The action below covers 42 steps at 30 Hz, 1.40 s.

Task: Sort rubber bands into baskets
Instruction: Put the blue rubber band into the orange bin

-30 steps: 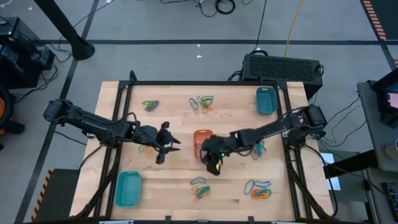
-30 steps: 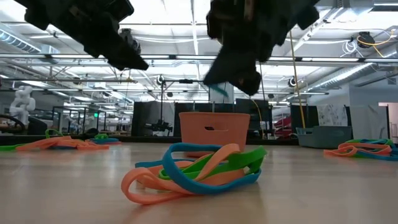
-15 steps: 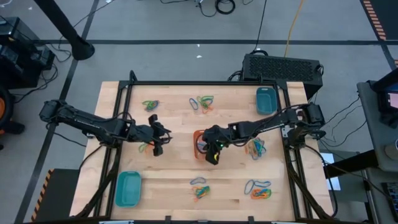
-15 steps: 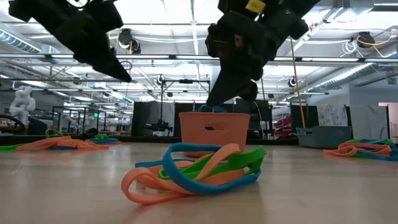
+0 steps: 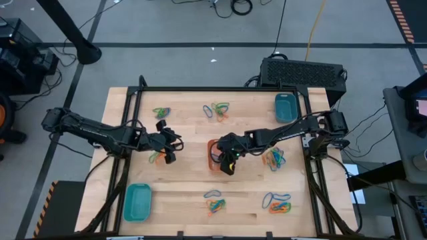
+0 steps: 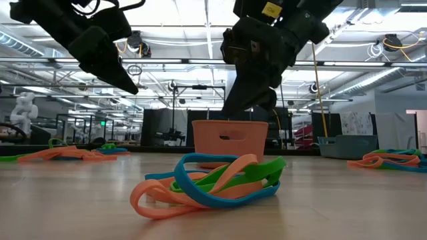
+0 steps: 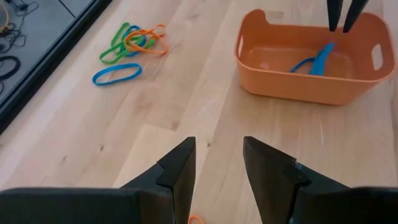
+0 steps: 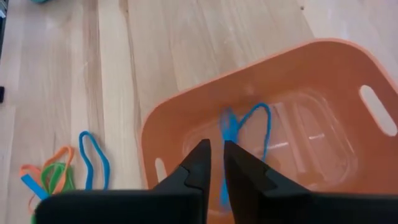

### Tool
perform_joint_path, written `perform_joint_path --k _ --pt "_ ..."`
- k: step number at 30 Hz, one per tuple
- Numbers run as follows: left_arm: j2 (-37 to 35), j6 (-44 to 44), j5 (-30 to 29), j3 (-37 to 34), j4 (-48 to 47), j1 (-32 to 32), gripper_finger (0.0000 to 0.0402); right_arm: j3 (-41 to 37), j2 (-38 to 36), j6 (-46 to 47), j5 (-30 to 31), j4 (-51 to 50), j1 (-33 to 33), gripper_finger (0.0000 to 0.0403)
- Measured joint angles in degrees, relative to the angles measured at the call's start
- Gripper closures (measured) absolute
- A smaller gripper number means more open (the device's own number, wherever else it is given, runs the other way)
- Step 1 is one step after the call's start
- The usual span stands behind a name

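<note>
The right gripper (image 5: 227, 165) hangs over the orange basket (image 5: 212, 155) at the middle of the table (image 5: 187, 193), its jaws parted only by a narrow slit; in its own wrist view the two fingers (image 8: 198, 163) straddle a blue rubber band (image 8: 239, 134) that lies on the basket floor, and it cannot be told whether they still touch the band. The left wrist view shows the same blue band (image 7: 315, 59) inside the orange basket (image 7: 298, 74), with the right arm's fingertips just above it.

The left gripper (image 5: 167, 141) hovers left of the orange basket, its jaws released and holding nothing, with a small tangle of bands (image 5: 156, 157) on the table just beside it.

One teal basket (image 5: 284, 107) sits near the far right corner, the other teal basket (image 5: 137, 202) near the near left corner. Clusters of orange, blue and green bands (image 5: 275, 157) lie along the far edge (image 5: 161, 112) (image 5: 217, 110), just on the near side of the right arm, and along the near edge (image 5: 214, 202) (image 5: 277, 203). In the low view the near-edge tangle (image 6: 210, 183) lies in front of the orange basket (image 6: 229, 139)
</note>
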Motion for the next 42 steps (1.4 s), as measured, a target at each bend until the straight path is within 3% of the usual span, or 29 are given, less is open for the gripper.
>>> perform_joint_path --k 10,24,36,42 --pt "0.00 0.41 0.03 0.00 0.06 0.00 0.0259 3.14 -3.01 -4.20 0.03 -5.88 -2.81 0.0319" --pt "0.00 0.70 1.17 0.00 -0.35 0.00 0.0259 10.65 -3.60 -12.29 0.04 -6.76 -10.30 0.0319" --pt "0.00 3.32 1.33 0.02 -0.13 1.65 0.0259 10.60 4.79 -18.46 -1.86 0.31 -20.81 0.0319" --pt "0.00 4.90 1.38 0.02 -0.05 3.29 0.0259 15.68 8.84 -28.95 -4.78 -4.46 -24.18 0.0319"
